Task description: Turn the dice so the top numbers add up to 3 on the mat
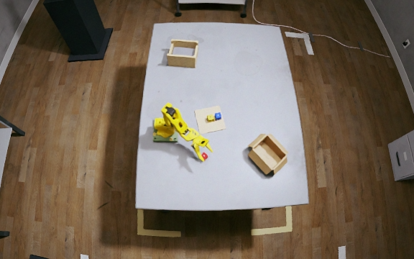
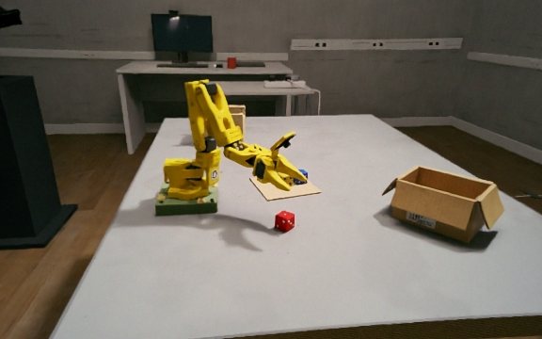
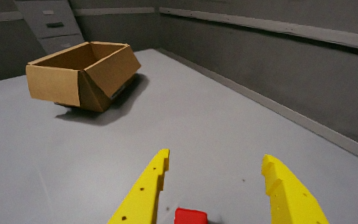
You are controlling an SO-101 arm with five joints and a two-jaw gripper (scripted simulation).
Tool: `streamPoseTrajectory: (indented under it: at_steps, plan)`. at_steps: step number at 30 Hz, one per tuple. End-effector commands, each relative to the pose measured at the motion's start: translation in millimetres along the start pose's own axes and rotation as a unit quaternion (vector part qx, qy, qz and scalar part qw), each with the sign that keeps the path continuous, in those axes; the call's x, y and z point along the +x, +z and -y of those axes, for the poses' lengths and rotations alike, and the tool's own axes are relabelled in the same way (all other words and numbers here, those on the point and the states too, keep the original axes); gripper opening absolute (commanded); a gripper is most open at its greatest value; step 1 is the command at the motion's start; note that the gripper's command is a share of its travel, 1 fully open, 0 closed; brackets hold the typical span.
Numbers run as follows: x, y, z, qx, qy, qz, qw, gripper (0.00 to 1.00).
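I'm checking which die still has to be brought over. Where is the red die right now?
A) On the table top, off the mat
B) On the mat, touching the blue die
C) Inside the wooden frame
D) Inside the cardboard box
A: the red die sits on the bare table surface, apart from the mat.
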State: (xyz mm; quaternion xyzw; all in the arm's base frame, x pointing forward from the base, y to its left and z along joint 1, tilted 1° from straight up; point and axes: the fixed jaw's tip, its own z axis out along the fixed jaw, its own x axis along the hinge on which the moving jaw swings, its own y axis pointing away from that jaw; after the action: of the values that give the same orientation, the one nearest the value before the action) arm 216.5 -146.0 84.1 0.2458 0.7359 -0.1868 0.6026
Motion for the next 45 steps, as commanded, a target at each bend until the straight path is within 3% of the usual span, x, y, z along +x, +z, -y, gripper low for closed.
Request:
streamPoseTrajectory:
  at_steps: [1,8,14,35,45]
  plan:
    - [-14.5,-3.1,-1.2,-0.002,-0.005,0.030,1.000,0.35]
    - [-57.2,-12.4,-2.1,-0.004,-0.004,0.124,0.992,0.35]
    - [-70.2,-16.9,-2.4,-0.004,-0.004,0.154,0.988,0.35]
    - [-69.4,-11.0,-2.8,-0.005,-0.002,0.134,0.991,0.35]
    - [-66.5,3.6,-4.1,-0.007,0.005,0.075,0.997,0.35]
